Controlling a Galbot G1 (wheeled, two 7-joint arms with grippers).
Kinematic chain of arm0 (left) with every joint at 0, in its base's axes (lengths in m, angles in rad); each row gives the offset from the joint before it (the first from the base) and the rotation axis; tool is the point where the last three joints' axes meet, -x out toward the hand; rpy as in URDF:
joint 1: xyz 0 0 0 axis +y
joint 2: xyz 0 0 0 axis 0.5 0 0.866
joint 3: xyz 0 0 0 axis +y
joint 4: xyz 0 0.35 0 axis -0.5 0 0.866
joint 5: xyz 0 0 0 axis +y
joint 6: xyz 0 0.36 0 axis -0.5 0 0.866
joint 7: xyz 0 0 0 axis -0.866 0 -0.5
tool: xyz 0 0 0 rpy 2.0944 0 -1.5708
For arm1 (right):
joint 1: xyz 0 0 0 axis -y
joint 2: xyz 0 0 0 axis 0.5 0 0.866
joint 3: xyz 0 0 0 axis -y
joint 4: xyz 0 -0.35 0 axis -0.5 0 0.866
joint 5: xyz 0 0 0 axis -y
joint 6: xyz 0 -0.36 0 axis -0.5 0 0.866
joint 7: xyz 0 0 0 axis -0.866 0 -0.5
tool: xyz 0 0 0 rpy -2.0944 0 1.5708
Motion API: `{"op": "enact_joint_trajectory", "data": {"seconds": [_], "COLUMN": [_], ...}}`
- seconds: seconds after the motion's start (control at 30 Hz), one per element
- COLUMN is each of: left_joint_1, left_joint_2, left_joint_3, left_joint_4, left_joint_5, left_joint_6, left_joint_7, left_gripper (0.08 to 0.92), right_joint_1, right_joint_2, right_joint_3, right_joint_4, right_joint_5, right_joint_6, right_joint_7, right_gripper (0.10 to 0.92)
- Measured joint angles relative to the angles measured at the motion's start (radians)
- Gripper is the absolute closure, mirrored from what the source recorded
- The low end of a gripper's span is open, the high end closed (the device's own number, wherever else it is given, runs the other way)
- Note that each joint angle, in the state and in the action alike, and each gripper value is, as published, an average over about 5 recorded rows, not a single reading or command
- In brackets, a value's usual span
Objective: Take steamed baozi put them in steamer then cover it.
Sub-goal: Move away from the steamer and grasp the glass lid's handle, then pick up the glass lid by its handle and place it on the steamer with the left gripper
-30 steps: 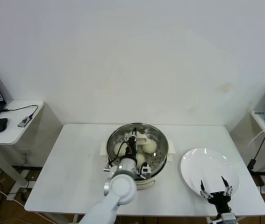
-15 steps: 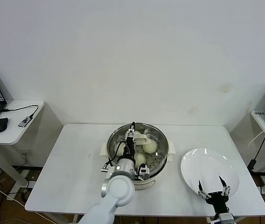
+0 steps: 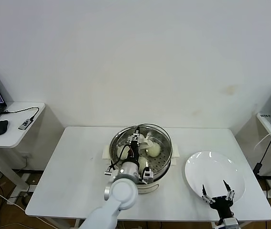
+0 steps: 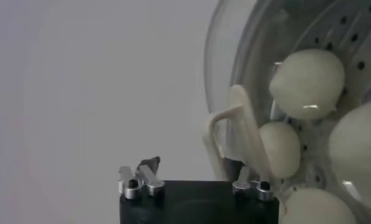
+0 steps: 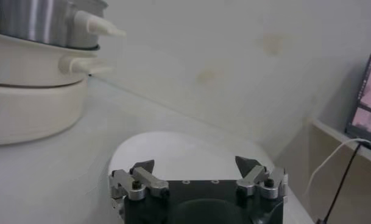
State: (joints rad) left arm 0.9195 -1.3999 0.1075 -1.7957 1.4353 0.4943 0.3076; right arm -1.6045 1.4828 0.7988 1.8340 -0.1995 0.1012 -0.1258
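The round clear glass cover (image 3: 142, 138) with its cream-white rectangular handle (image 4: 231, 137) sits tilted over the round stainless-steel steamer (image 3: 161, 162) at the middle of the white table (image 3: 73, 167), pale cream-white baozi (image 4: 307, 82) visible beneath it. The left gripper (image 3: 136, 141) is above the steamer at the handle; its fingers do not clasp it. The right gripper (image 3: 217, 195) hangs spread wide and empty over the near edge of the flat white plate (image 3: 214, 171).
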Motion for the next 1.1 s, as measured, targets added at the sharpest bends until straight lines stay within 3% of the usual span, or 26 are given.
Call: {"op": "enact_joint_trajectory", "data": {"seconds": [0.4,1.1], "left_joint_1": [-0.006,-0.008], "left_joint_2": [0.0,-0.002], "left_joint_3": [0.001,-0.009], "left_joint_4": [0.004,0.008], "left_joint_5": [0.019,0.005], "left_joint_6": [-0.043,-0.072], "left_joint_7": [0.011,0.012], "left_gripper": [0.826,0.849], "right_joint_1": [0.001,0.001], "right_joint_2": [0.0,0.004], "right_joint_3": [-0.001,-0.005], "right_joint_4": [-0.002,-0.005], "right_joint_5": [0.0,-0.008], "right_joint_6": [0.0,-0.001], "right_joint_7": [0.0,0.0], "right_gripper": [0.203,0.203]}}
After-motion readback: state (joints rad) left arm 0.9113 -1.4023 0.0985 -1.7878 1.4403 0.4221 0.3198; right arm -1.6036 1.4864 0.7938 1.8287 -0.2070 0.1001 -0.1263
